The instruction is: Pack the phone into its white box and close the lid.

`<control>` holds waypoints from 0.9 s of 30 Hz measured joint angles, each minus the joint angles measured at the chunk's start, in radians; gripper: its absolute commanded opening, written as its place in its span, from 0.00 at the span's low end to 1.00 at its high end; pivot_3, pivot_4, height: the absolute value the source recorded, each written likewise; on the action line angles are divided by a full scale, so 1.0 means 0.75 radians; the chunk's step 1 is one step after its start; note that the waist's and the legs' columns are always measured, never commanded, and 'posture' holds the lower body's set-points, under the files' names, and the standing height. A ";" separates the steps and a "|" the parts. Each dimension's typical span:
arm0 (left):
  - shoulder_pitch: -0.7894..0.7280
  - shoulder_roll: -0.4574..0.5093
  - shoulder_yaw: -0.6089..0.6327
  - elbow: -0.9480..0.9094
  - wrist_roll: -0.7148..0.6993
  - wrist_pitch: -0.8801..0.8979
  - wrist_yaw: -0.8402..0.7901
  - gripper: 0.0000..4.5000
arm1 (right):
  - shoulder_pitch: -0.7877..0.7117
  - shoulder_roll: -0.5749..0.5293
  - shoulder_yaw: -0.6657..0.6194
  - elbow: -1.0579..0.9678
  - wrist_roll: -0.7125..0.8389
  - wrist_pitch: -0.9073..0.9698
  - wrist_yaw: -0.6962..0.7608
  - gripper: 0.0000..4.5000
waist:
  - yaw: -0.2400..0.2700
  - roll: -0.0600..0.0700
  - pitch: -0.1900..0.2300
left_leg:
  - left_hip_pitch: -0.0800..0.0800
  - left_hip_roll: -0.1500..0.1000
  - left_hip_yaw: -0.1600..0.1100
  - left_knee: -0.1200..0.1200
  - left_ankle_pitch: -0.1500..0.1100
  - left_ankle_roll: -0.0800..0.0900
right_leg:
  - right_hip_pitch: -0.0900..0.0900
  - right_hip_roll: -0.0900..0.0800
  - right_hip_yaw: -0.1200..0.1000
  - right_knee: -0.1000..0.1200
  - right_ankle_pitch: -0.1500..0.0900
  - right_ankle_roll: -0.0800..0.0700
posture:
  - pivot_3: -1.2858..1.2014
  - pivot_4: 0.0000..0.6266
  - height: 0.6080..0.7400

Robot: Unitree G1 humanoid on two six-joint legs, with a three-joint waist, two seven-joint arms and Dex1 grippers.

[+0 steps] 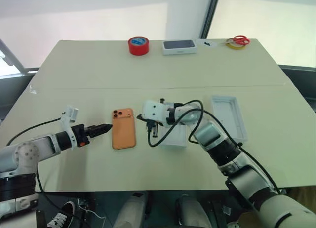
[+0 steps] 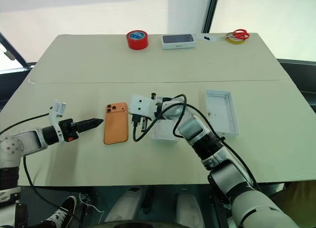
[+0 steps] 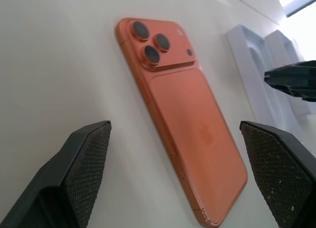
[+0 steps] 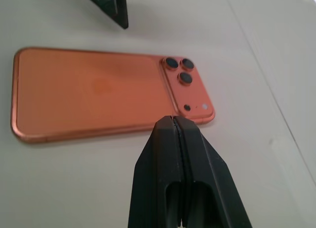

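One phone (image 1: 123,128), orange, face down near the tabletop's middle, nearer the front edge. Stiff, slim, smooth-backed, likely slippery and hard to lift off flat; best taken across its long edges. Left gripper (image 1: 104,129) spread wide just beside its left edge, holding nothing. Right gripper (image 4: 174,132) pressed fully together, empty, close to the right edge. One white box (image 1: 174,137) under the right arm; one lid (image 1: 229,116) toward the right edge.

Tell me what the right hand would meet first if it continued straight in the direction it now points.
Probably the phone. The shut right hand points at its long edge near the camera block, just short of it, with nothing between. Whether it would hit the edge or pass just over the back is unclear.
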 measured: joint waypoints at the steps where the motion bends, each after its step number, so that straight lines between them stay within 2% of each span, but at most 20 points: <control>1: -0.010 -0.004 0.009 0.005 -0.011 0.027 0.016 0.99 | 0.000 0.005 0.015 0.018 -0.013 0.005 0.006 0.00 | 0.000 0.000 0.000 | 0.000 0.000 0.000 0.000 0.000 0.000 | 0.000 0.000 0.000 0.000 0.000 0.000 | 0.52 0.24 0.97; 13: -0.062 -0.093 0.053 -0.025 -0.056 0.212 0.139 0.99 | -0.030 0.110 0.091 0.114 -0.071 0.038 0.037 0.00 | 0.008 0.001 -0.001 | 0.015 0.000 0.001 -0.004 -0.001 0.000 | 0.012 -0.001 0.002 -0.002 0.000 0.000 | 0.52 0.24 0.97; 19: -0.069 -0.116 0.036 -0.033 -0.051 0.214 0.146 0.99 | -0.067 0.114 0.097 0.163 -0.111 0.026 0.017 0.00 | 0.010 0.004 -0.005 | 0.016 0.000 0.002 -0.004 -0.001 0.000 | 0.013 -0.001 0.002 -0.002 0.000 0.000 | 0.52 0.24 0.97; 24: -0.073 -0.126 0.036 -0.035 -0.049 0.214 0.148 0.99 | -0.109 0.041 0.077 0.211 -0.111 0.038 0.069 0.00 | 0.012 0.004 -0.006 | 0.016 -0.001 0.002 -0.004 -0.001 0.000 | 0.013 -0.001 0.002 -0.002 0.000 0.000 | 0.52 0.24 0.97; 27: -0.088 -0.136 0.030 -0.029 -0.042 0.214 0.154 0.99 | -0.105 0.049 0.077 0.212 -0.116 0.061 0.080 0.00 | 0.008 0.004 -0.006 | 0.017 0.000 0.001 -0.005 -0.001 0.000 | 0.013 -0.001 0.002 -0.002 0.000 0.000 | 0.52 0.24 0.97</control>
